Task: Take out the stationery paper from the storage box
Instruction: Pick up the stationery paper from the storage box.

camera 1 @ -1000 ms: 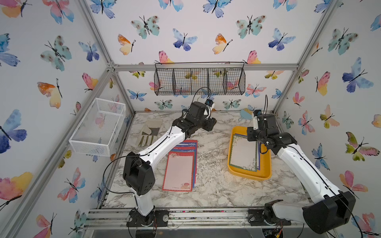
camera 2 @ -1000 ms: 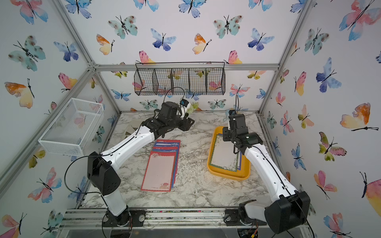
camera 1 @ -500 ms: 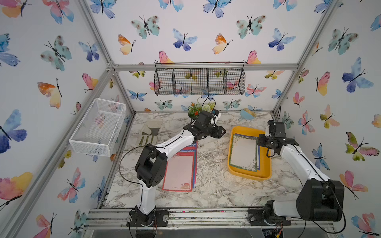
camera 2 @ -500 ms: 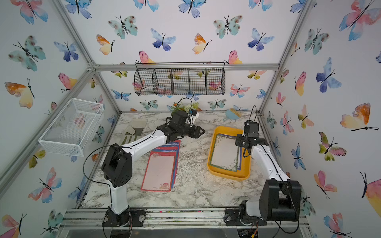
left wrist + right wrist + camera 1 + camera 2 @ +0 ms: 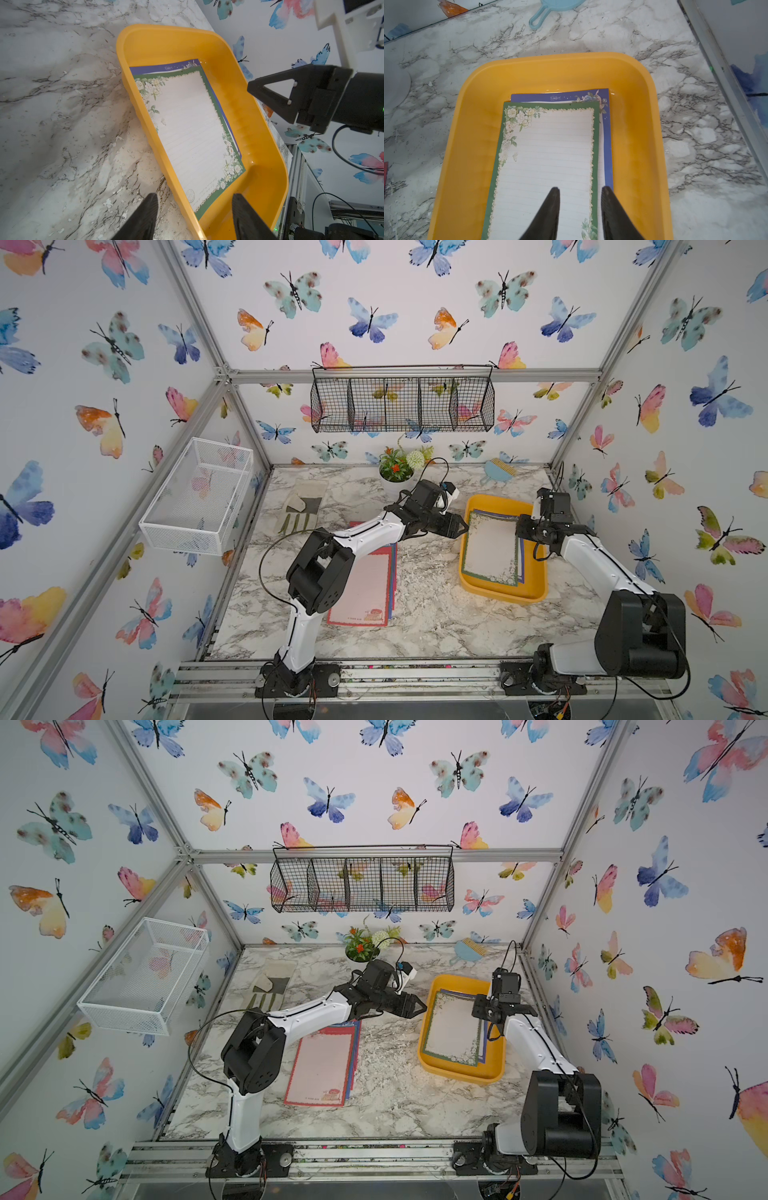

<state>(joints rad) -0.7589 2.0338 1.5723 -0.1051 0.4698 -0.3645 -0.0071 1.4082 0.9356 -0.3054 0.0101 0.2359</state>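
Note:
The yellow storage box (image 5: 505, 594) (image 5: 461, 1074) stands at the right of the marble table. In it lies stationery paper: a green-bordered sheet (image 5: 490, 549) (image 5: 548, 158) on top of a blue-bordered one (image 5: 606, 135). My left gripper (image 5: 462, 526) (image 5: 194, 200) is open at the box's left wall, one finger over the table and one over the box floor. My right gripper (image 5: 519, 531) (image 5: 580, 190) hovers open and empty over the green sheet's right edge. More sheets, a red-bordered one (image 5: 365, 589) on top, lie on the table under the left arm.
A potted plant (image 5: 397, 472) and a blue comb (image 5: 496, 470) stand at the back, gloves (image 5: 301, 506) at the back left. A white mesh basket (image 5: 199, 497) hangs on the left wall, a black wire basket (image 5: 401, 404) on the back wall. The right frame post (image 5: 720, 68) runs close beside the box.
My left gripper has swung right from the back centre to the box's left wall. My right gripper has shifted from the box's far end to its right side, its jaws slightly narrower.

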